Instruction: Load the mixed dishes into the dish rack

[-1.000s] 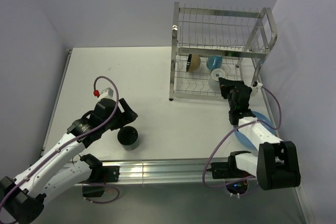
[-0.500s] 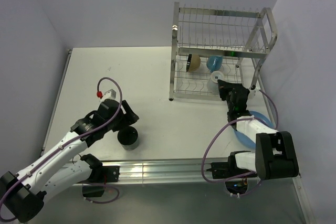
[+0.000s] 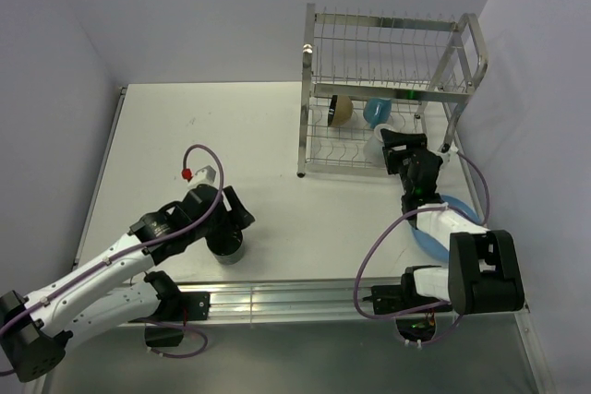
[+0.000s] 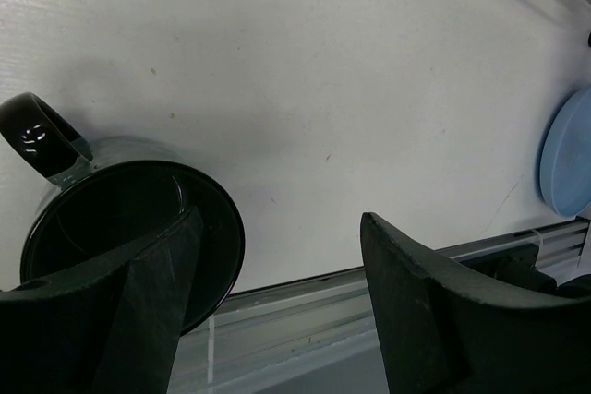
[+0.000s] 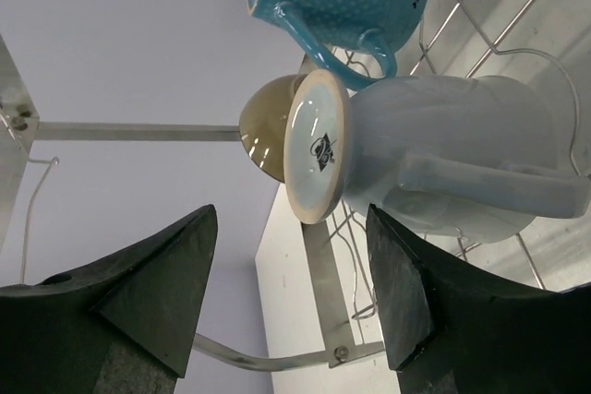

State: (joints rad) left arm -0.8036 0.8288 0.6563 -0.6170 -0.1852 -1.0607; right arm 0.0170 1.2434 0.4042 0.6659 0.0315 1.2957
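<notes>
White mug just beyond right pincer.

Looking down on a white desk sitting tight in a corner, meeting a pale lilac back wall at its far edge and running close along a left wall and a right wall of the same colour. Showing a matte top, catching soft even light, carrying a small dark mark towards the far left and only faint shadows. Ending at the near edge in a silvery metal rail, shining in a bright streak, and giving way below to a dull grey surface.
</notes>
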